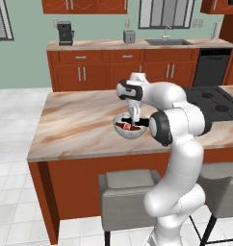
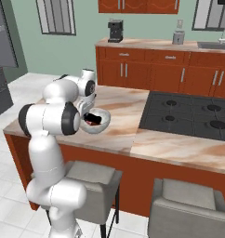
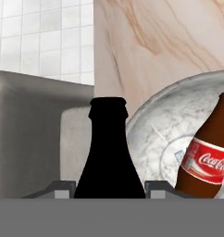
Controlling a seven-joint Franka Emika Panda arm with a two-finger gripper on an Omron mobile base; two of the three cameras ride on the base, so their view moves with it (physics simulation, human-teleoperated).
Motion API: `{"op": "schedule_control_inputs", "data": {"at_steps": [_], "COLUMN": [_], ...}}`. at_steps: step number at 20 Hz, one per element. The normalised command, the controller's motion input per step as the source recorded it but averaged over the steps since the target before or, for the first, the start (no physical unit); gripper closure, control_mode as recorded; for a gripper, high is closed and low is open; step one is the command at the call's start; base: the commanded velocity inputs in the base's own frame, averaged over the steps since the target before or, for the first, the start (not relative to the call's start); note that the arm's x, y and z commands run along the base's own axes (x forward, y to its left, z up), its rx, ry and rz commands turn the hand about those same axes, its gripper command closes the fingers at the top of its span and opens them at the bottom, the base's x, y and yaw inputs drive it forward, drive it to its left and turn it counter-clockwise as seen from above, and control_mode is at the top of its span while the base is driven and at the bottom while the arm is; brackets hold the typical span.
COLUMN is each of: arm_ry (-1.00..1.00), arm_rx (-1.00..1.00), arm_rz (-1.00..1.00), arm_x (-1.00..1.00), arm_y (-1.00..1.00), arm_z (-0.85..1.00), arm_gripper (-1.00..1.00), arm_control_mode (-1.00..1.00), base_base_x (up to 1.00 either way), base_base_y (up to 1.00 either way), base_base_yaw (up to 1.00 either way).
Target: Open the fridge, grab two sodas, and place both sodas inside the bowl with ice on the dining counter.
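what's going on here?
The arm is over the bowl with ice on the dining counter. The gripper is closed on a dark soda bottle, held above the bowl's edge. Another soda with a red label already lies in the bowl. So the second soda is about to go in.

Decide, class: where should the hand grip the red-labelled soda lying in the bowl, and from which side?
Probably the labelled body of the soda, from above: it leans tilted inside the bowl, whose rim blocks sideways approaches, and the body offers more surface than the neck.
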Motion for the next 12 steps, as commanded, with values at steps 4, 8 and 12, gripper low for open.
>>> {"op": "schedule_control_inputs", "data": {"at_steps": [4,8,12], "arm_ry": [0.00,0.00,0.00], "arm_rx": [0.00,0.00,0.00], "arm_rz": [0.03,0.04,0.04], "arm_x": [0.40,0.36,0.37], "arm_y": [0.00,0.00,0.00], "arm_z": [-0.23,-0.23,-0.24], "arm_gripper": [1.00,1.00,1.00], "arm_control_mode": [-1.00,-1.00,-1.00], "base_base_x": [0.00,0.00,0.00], "base_base_y": [0.00,0.00,0.00], "base_base_yaw": [0.00,0.00,0.00]}}
